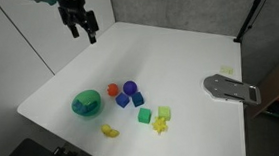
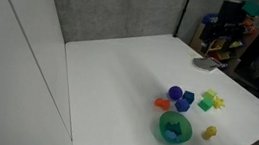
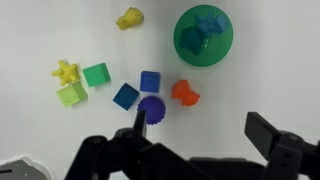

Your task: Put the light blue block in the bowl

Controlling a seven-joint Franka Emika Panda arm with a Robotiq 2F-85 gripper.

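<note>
The black two-finger gripper (image 3: 197, 122) stands with its jaws spread wide, nothing between them, and touches no object. In both exterior views the gripper (image 1: 81, 28) (image 2: 217, 32) hangs high over the far part of the white table (image 1: 178, 55), well apart from the toys. The wrist view does not convey this height. All the views separate the toy cluster. There the small cubic light blue block (image 3: 150, 80) lies on the table outside the bowl, just beside a darker blue block (image 3: 125, 96) and a purple rounded piece (image 3: 152, 108). An orange piece (image 3: 183, 93) sits between that group and the round teal-green plastic bowl (image 3: 182, 48). The bowl's inside shows bluish, and blue toy pieces lie in it. On the side away from the bowl are a green block (image 3: 96, 74), a lime-green block (image 3: 72, 95) and a yellow star-shaped piece (image 3: 65, 72). A yellow lump (image 3: 129, 17) lies apart from the cluster, near the bowl. An exterior view adds a flat grey metal object (image 1: 231, 87) near the table edge, well apart from the toys.
</note>
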